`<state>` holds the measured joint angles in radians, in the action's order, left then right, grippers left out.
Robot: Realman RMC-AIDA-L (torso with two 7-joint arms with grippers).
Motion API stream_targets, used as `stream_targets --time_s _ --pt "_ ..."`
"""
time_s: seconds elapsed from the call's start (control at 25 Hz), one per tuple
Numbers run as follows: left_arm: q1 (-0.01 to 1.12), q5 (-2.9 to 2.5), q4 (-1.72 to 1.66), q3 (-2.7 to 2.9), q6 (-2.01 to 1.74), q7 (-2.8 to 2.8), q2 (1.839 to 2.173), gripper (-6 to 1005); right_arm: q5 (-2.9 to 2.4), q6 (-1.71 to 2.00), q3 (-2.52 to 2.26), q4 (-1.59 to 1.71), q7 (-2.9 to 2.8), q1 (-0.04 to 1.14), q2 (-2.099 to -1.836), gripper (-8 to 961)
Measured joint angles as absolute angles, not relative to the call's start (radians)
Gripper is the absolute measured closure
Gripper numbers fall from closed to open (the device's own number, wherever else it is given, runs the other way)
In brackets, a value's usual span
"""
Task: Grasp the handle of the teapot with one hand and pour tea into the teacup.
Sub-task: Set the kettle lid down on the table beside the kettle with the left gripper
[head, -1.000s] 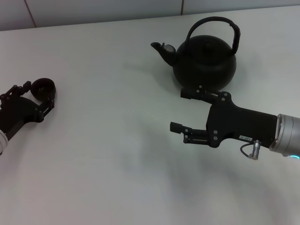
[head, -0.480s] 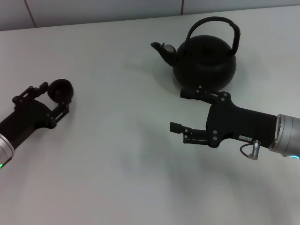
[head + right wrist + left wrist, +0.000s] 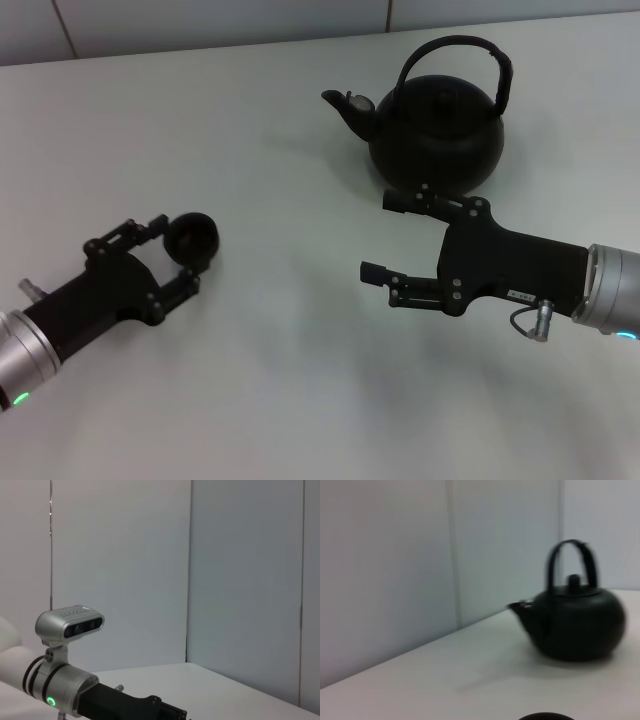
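Observation:
The matte-black teapot (image 3: pixel 435 130) stands at the back right of the white table, spout pointing left, its arched handle (image 3: pixel 455 42) upright. My left gripper (image 3: pixel 176 257) at the front left is shut on the tiny black teacup (image 3: pixel 193 240), which sits between its fingertips. My right gripper (image 3: pixel 385 235) hovers just in front of the teapot's base, open and holding nothing, fingers pointing left. The left wrist view shows the teapot (image 3: pixel 575 625) ahead with its handle (image 3: pixel 570 545), and a sliver of the teacup's rim (image 3: pixel 545 716). The tea is not visible.
The white table (image 3: pixel 300 380) ends at a tiled wall (image 3: pixel 200 20) behind the teapot. The right wrist view shows the left arm's silver wrist camera (image 3: pixel 70 622) and black gripper body (image 3: pixel 135 705) against pale wall panels.
My left gripper has carried the teacup from the far left edge rightward and nearer, toward the table's middle. The right gripper and the teapot have stayed put.

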<state>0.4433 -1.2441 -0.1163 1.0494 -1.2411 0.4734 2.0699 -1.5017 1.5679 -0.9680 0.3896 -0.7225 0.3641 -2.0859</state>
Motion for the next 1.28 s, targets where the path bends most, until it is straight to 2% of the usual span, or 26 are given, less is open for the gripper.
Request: stream_targets --time_s 1.28 --pt "0.428 -1.244 -0.116 1.169 -1.266 0.472 2.074 334 -1.502 1.562 -0.965 0.396 -0.721 0.373 -2.083 125"
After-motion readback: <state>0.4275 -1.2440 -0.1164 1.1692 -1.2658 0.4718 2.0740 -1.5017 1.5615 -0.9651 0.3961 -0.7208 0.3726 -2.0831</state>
